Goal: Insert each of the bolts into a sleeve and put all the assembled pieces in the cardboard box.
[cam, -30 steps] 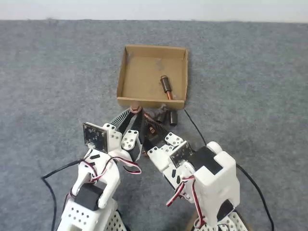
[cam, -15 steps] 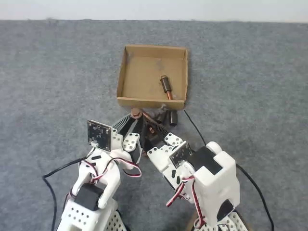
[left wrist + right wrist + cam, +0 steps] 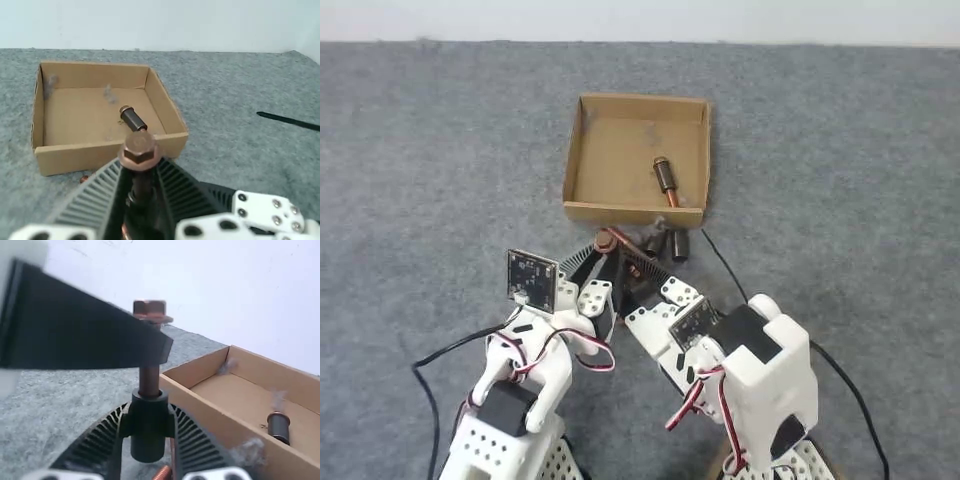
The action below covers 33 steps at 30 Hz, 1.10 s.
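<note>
My left gripper point(image 3: 605, 246) is shut on a copper bolt point(image 3: 140, 148), hex head up, just in front of the cardboard box point(image 3: 586, 140). My right gripper point(image 3: 148, 436) is shut on a black sleeve point(image 3: 148, 425) directly below it. The bolt's shaft point(image 3: 149, 377) enters the sleeve's top, and its head point(image 3: 150, 310) rises above the left gripper's black finger point(image 3: 85, 342). One assembled piece point(image 3: 666, 179) lies inside the box near its right wall. Two loose black sleeves point(image 3: 666, 243) lie on the carpet against the box's front wall.
A loose copper bolt point(image 3: 84, 177) lies on the grey carpet by the box's front wall. A black cable point(image 3: 722, 266) runs from the right arm toward the box's front right corner. Open carpet lies to both sides of the box.
My left gripper has carried the bolt slightly down, onto the sleeve held by my right gripper. The right arm has stayed in place.
</note>
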{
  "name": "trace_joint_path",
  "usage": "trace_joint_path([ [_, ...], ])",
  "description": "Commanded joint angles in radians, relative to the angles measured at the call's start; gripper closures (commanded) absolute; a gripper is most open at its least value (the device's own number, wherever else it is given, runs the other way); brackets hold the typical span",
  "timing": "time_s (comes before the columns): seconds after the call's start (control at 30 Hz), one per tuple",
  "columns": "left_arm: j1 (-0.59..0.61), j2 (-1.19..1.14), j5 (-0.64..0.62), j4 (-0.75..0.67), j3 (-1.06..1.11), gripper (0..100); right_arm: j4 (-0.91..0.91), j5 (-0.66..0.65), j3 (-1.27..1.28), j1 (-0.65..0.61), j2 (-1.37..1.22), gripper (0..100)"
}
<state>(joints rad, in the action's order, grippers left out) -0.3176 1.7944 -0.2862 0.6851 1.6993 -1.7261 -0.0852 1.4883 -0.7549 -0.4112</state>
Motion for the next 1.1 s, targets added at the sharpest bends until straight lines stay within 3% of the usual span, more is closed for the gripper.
trace_joint_path([
  [0.0, 0.002, 0.021, -0.005, 0.048, -0.015, 99, -0.035, -0.017, 0.000, 0.004, 0.058, 99.2],
  [0.77, 0.006, 0.023, -0.011, 0.054, -0.015, 99, -0.035, -0.015, 0.002, 0.018, 0.058, 99.2],
  [0.93, 0.006, 0.023, -0.101, 0.054, -0.015, 99, -0.035, -0.015, 0.002, 0.019, 0.058, 99.2],
  [1.07, 0.008, 0.021, -0.152, 0.055, -0.015, 91, -0.035, -0.015, 0.006, 0.019, 0.058, 99.2],
])
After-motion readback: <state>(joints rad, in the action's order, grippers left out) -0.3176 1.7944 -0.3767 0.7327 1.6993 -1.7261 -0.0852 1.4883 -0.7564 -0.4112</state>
